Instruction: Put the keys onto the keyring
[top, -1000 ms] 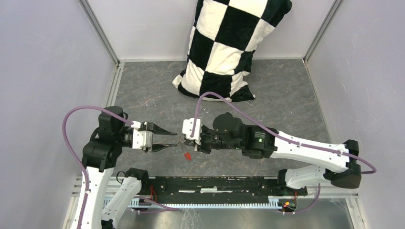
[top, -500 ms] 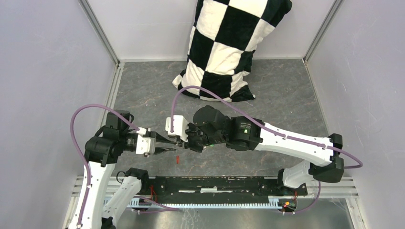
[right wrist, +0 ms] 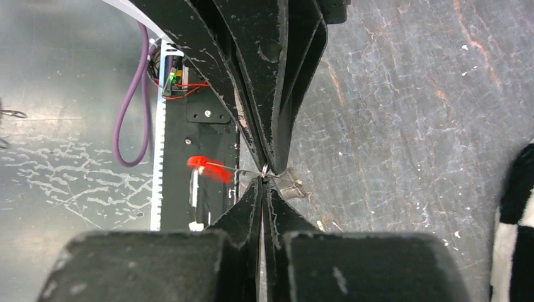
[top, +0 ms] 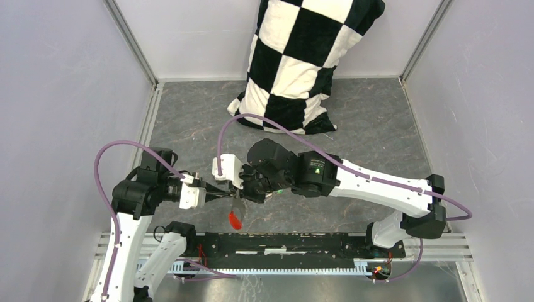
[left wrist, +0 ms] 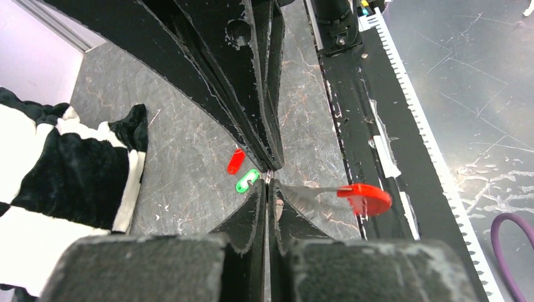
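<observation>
The keyring hangs in the air between my two grippers, its red-and-grey fob (top: pixel 235 218) dangling below them. My left gripper (top: pixel 228 192) is shut on the thin wire ring (left wrist: pixel 269 178), with the fob (left wrist: pixel 364 198) sticking out to the right. My right gripper (top: pixel 240 189) faces it tip to tip and is shut on the same ring (right wrist: pixel 265 170), the fob (right wrist: pixel 208 168) blurred at its left. Both keys lie on the grey floor below, close together: the red-headed key (left wrist: pixel 235 161) and the green-headed key (left wrist: pixel 247 180). The green-headed key partly shows in the top view.
A black-and-white checkered pillow (top: pixel 296 63) leans against the back wall. A black rail (top: pixel 283 242) with a toothed strip runs along the near edge, just behind the hanging fob. Walls close in left and right.
My left gripper has shut on the wire ring. Both grippers have shifted a little, and the fob now hangs lower, toward the near rail.
</observation>
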`<action>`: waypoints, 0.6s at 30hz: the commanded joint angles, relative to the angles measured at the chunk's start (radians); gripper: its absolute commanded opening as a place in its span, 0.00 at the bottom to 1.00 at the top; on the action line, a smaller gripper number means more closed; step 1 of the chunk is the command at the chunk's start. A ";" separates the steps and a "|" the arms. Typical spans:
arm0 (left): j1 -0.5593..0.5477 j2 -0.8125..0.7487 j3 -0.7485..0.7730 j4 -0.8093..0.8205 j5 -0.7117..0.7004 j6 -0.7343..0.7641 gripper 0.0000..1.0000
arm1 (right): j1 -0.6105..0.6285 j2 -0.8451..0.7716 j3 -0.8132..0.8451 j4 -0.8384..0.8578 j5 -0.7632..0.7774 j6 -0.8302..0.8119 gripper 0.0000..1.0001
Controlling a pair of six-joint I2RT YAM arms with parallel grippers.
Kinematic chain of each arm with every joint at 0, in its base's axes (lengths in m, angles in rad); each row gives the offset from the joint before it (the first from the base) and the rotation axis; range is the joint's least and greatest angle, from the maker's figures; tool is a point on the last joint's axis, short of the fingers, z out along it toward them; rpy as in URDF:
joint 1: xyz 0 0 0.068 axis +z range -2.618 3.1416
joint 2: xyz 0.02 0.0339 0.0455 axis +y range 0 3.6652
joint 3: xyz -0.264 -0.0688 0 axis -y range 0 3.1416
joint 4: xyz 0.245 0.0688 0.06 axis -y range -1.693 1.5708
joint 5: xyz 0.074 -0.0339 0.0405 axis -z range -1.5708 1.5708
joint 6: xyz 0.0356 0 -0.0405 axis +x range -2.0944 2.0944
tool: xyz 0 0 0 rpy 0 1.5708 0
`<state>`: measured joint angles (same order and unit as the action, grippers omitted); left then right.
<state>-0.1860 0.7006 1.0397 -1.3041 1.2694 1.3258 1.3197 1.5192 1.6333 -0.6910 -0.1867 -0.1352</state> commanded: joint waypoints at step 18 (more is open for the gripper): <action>-0.003 0.076 0.058 0.303 0.340 -0.543 0.02 | -0.018 -0.574 -0.692 0.892 0.169 0.187 0.53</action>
<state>-0.1875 0.7639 1.0405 -1.0546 1.4750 0.8772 1.3041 0.9874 1.0611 -0.1078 -0.0624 -0.0162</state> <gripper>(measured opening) 0.036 0.528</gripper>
